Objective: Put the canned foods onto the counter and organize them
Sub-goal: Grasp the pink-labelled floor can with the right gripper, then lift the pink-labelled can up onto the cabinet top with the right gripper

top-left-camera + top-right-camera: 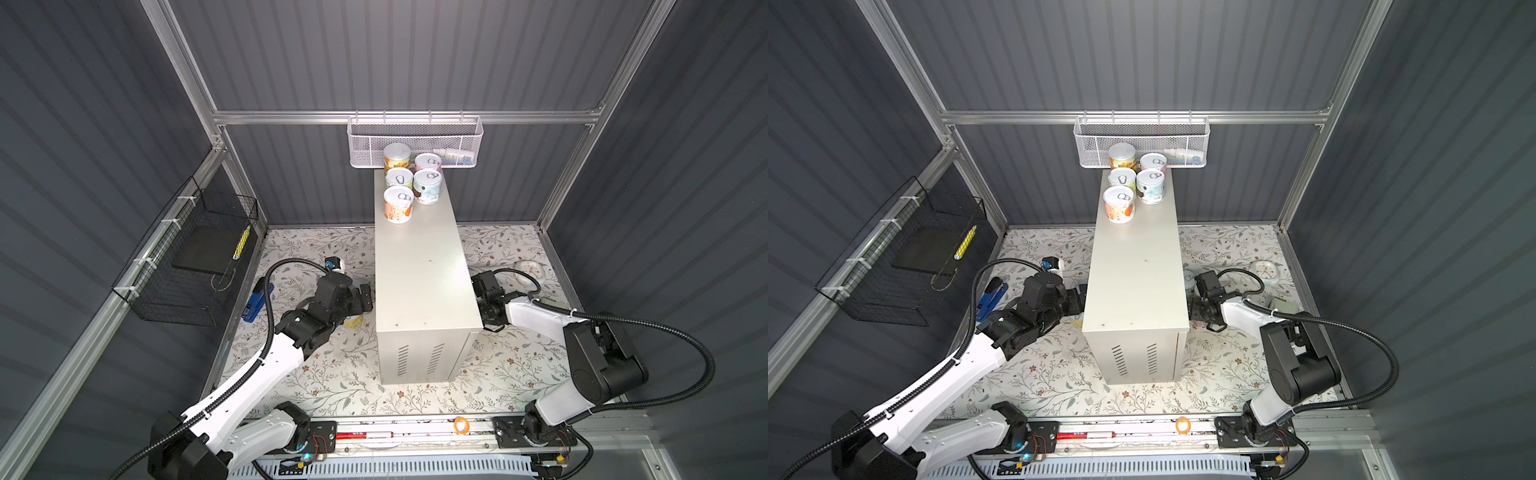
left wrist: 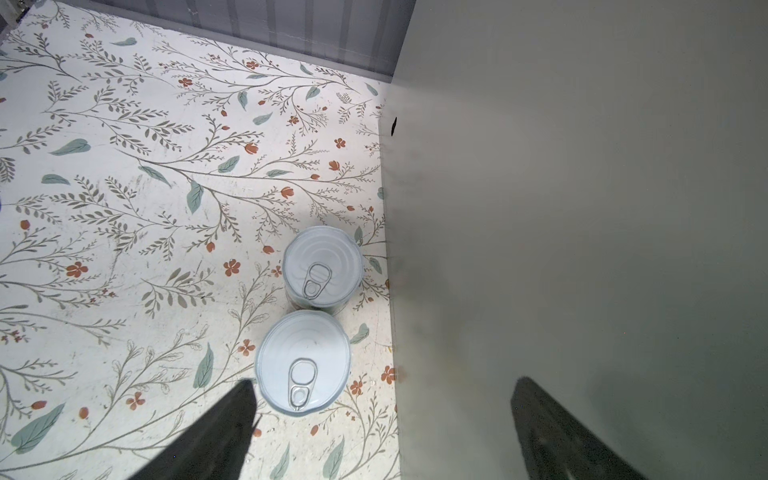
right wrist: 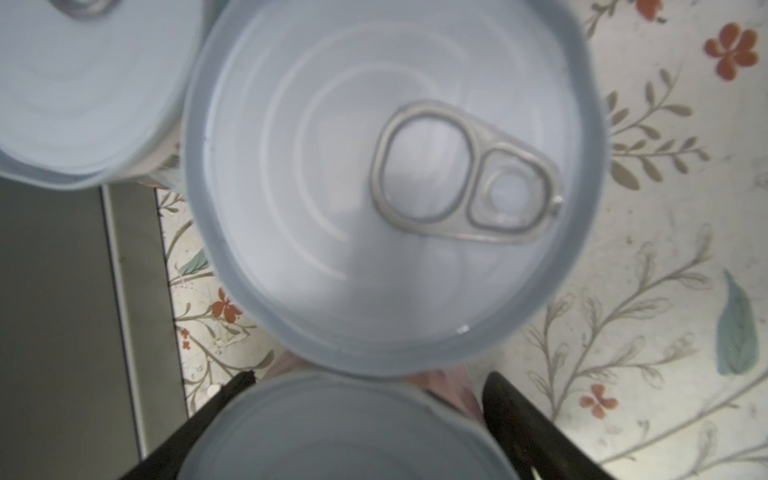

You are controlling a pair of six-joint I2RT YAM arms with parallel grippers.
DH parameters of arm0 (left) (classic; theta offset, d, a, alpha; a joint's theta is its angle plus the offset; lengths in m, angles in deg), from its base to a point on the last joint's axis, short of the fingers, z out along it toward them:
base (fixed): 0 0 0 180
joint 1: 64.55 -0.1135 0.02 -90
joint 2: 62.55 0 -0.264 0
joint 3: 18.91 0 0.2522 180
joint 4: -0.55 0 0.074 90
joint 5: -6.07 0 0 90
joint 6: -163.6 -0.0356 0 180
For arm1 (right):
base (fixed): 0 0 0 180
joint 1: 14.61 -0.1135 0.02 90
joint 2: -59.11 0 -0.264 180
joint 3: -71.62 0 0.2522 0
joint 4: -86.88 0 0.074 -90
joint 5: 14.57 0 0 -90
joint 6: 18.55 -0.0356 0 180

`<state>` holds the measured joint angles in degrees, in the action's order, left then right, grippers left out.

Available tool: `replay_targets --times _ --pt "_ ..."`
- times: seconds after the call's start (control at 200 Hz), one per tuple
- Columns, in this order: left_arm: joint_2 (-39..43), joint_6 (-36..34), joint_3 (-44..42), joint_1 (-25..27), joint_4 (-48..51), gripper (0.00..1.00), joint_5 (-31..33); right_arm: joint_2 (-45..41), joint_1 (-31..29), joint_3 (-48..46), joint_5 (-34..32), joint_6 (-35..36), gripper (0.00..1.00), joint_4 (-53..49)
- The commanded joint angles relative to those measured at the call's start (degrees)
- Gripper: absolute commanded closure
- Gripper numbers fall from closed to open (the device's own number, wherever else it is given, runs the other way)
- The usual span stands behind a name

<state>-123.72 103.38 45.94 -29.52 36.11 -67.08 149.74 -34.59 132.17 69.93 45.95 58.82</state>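
Tin point(image 3: 340, 436) — astride it, right gripper point(image 3: 368, 378)

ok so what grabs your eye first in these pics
The tall beige metal box stands in the middle of the floral-patterned surface, five silver-lidded labelled tins clustered at its far end. The left pincer hangs open by two more tins beside it; the right pincer straddles another tin.

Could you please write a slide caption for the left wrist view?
Two silver-lidded pull-tab tins stand upright on the floral-patterned surface beside the beige metal box.
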Motion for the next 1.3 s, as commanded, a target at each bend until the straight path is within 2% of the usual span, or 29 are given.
replay_targets --times 0.0,0.215,0.31,0.37,0.485,0.57,0.67,0.905,1.121,1.226,1.296 --pt "-0.3 -1.2 1.3 -0.4 0.8 0.03 -0.7 0.1 -0.2 -0.6 -1.9 -0.3 0.17 -1.2" --pt "-0.9 -0.6 0.5 -0.4 4.6 0.04 0.2 0.1 -0.7 -0.5 -1.7 -0.5 0.23 -2.7" --pt "-1.5 0.0 0.0 -0.5 7.4 0.04 2.8 -0.2 -1.4 -0.8 -1.7 -0.7 0.31 -3.4" --pt "-1.9 0.5 -0.3 -0.6 8.7 0.04 4.1 -0.3 -1.8 -0.8 -2.0 -0.7 0.44 -4.0" --pt "-1.1 0.3 -1.3 -0.8 8.0 0.04 3.7 -2.0 -2.1 -1.5 -2.1 -1.4 0.82 -5.1" --pt "-0.2 -0.1 -1.5 -0.8 7.2 0.04 3.8 -5.1 -2.1 -2.4 -1.4 -1.9 1.0 -5.8" --pt "-0.3 -0.8 -1.2 -0.9 6.8 0.04 4.0 -9.6 -2.1 -3.1 -0.7 -2.0 1.0 -7.6" --pt "0.8 -1.4 -1.0 -1.2 6.9 0.04 5.6 -25.4 -2.1 3.8 -1.8 0.3 1.0 -25.0" --pt "1.3 -1.8 -0.3 -1.6 7.1 0.04 4.9 -34.9 -2.1 18.7 -1.9 1.6 1.0 -38.7" --pt "2.0 -1.9 0.3 -1.7 7.9 0.04 6.2 -33.7 -3.0 28.8 -0.5 2.6 1.0 -44.0" --pt "3.1 -2.2 0.6 -1.9 8.4 0.04 7.3 -32.2 -5.8 35.8 -4.9 3.2 1.0 -47.4"
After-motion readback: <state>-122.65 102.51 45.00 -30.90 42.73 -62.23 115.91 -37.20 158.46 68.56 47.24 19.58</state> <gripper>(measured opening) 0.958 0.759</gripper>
